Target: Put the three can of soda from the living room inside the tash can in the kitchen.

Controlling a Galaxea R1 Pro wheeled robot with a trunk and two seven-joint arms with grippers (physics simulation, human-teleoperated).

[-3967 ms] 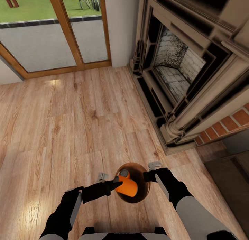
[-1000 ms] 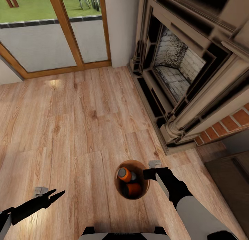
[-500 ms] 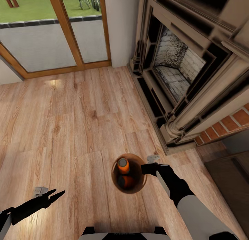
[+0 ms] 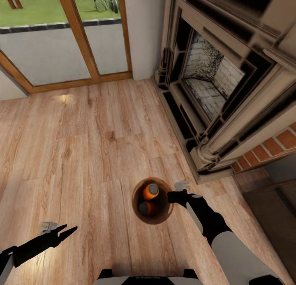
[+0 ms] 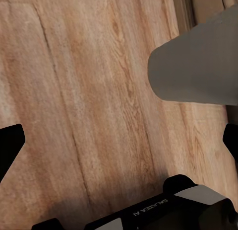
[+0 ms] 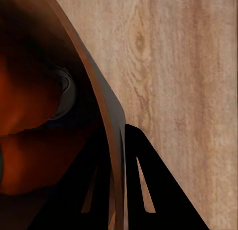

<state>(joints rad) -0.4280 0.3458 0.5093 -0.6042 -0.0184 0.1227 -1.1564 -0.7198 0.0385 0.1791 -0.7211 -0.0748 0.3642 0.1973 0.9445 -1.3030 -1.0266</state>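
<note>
In the head view the brown tash can (image 4: pixel 161 217) hangs just above the living room's wood floor, in front of me. My right gripper (image 4: pixel 172 196) is shut on its right rim. Inside it lie two orange cans of soda: one (image 4: pixel 148 191) with its grey top up, the other (image 4: pixel 145 208) below it. I cannot make out a third. In the right wrist view the bin wall (image 6: pixel 106 111) runs between my fingers (image 6: pixel 148 185), with a can's grey top (image 6: pixel 65 93) inside. My left gripper (image 4: pixel 68 230) is open and empty, low at the left; its wrist view shows bare floor between the fingertips (image 5: pixel 10 146).
The brick fireplace (image 4: pixel 213 83) with its stone surround stands close at the right, its base corner (image 4: pixel 201 170) just beyond the bin. Wood-framed glass doors (image 4: pixel 78 38) are ahead at the left. Wood floor (image 4: pixel 82 145) stretches ahead and to the left.
Four seconds ago the left gripper held a can over the bin; it then let go and swung out left. In the last second the right gripper shifted the bin slightly forward-left and the cans rolled inside.
</note>
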